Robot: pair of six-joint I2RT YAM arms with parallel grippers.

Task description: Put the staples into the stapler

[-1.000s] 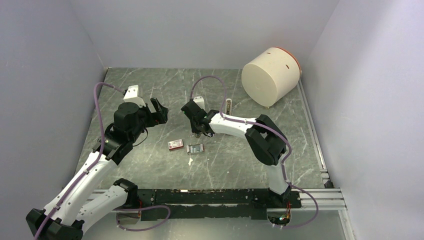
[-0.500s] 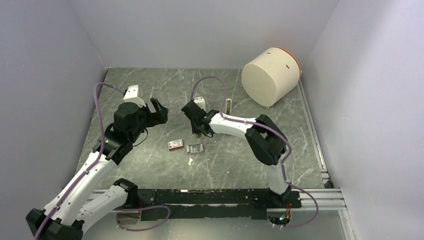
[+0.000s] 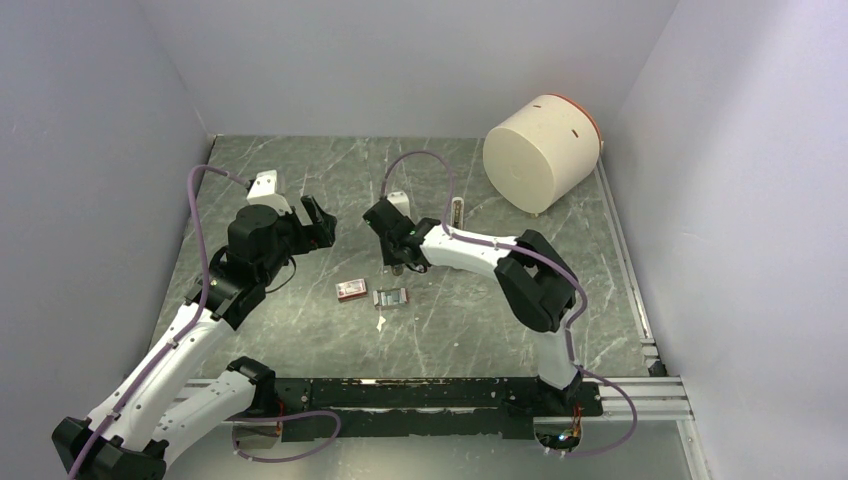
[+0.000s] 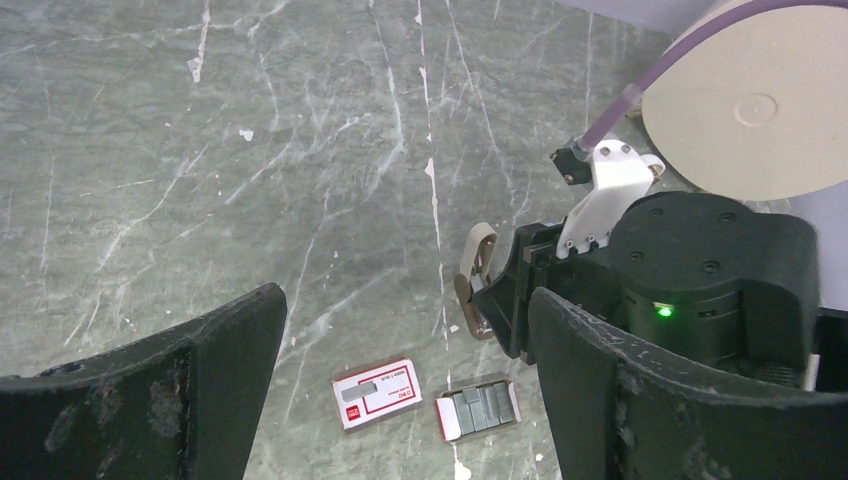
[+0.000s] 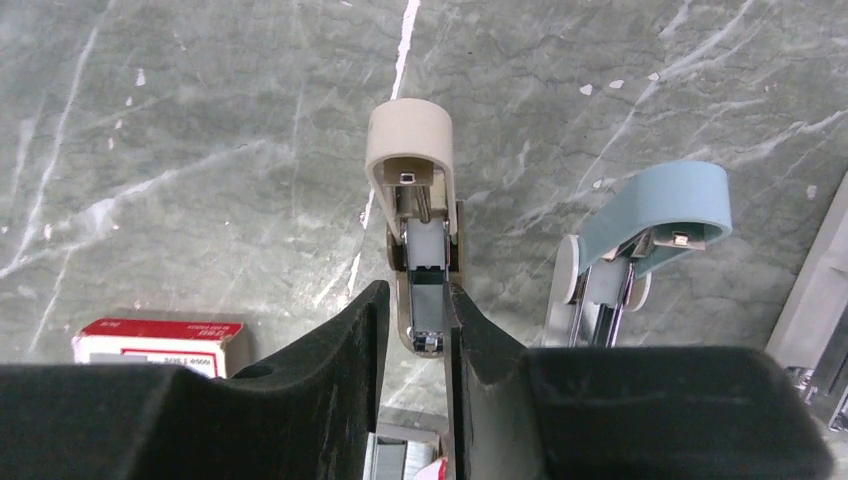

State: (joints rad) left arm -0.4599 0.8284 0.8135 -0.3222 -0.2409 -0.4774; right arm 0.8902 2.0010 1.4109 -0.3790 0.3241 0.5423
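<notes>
The staples (image 4: 482, 409), a small grey block with a red end, lie flat on the table (image 3: 330, 170) near its middle. Just beside them on their left lies a little red box (image 4: 378, 392), close by but not touching.

Just behind the staples stands the stapler (image 5: 412, 160), beige and hinged open, with its rounded top swung up and the metal channel showing. The right gripper (image 5: 414, 305) is part open just over it, one black finger to each side of the lower end. The right arm rises from its base at the near rail to a raised elbow. From there its forearm reaches leftward to the middle of the table, and the wrist is tipped down over the stapler.

A blue stapler (image 5: 655, 210), also open, is on the table near the beige one, apart from it.

The left arm slants up from the near left corner. Its wrist is held above the table, aimed toward the right arm's wrist. The left gripper (image 3: 321, 222) has its fingers spread wide and holds nothing. It hangs well to the left of the box and staples.

A big cream drum (image 3: 538, 152) lies on its side in the far right corner.
</notes>
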